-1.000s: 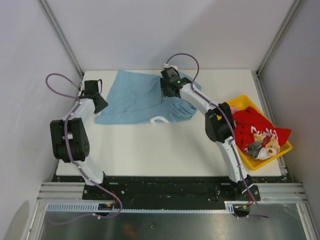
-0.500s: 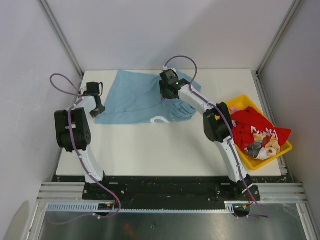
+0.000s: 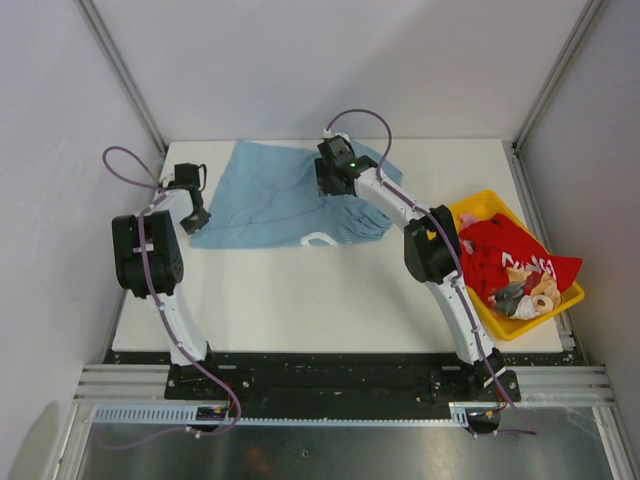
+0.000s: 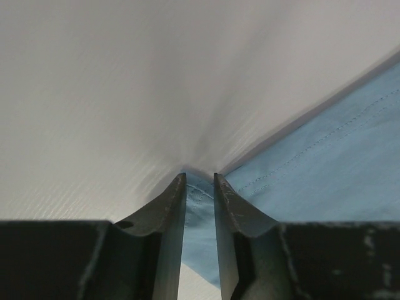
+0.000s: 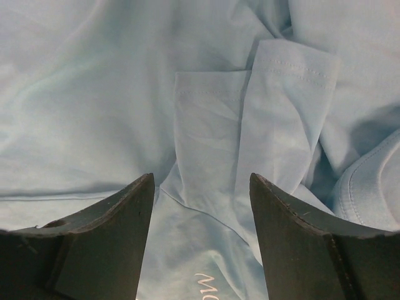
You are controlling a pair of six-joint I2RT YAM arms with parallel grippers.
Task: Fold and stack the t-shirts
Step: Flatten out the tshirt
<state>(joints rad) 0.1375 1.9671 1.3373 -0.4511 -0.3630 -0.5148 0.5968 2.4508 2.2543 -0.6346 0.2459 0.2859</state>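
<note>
The light blue t-shirt [image 3: 265,195] lies spread at the back of the table, its white print [image 3: 318,240] toward the near side. My left gripper [image 3: 194,216] is at its near-left corner. In the left wrist view the jaws [image 4: 200,177] stand narrowly apart on the table, and the shirt's hemmed corner [image 4: 199,212] lies flat between them, not pinched. My right gripper [image 3: 335,185] hovers over the shirt's right part, wide open [image 5: 201,178] above a folded sleeve [image 5: 250,125] and white lettering [image 5: 219,284]. The red t-shirt [image 3: 510,255] sits crumpled in the bin.
A yellow plastic bin [image 3: 478,200] stands at the table's right edge, holding the red shirt and other crumpled patterned cloth [image 3: 525,295]. White table [image 3: 300,300] lies in front of the blue shirt. Frame posts and walls close in at the back and sides.
My left arm has drawn in toward the shirt's near-left corner and its jaws have narrowed around it. My right gripper has stayed about in place over the shirt and opened a little wider.
</note>
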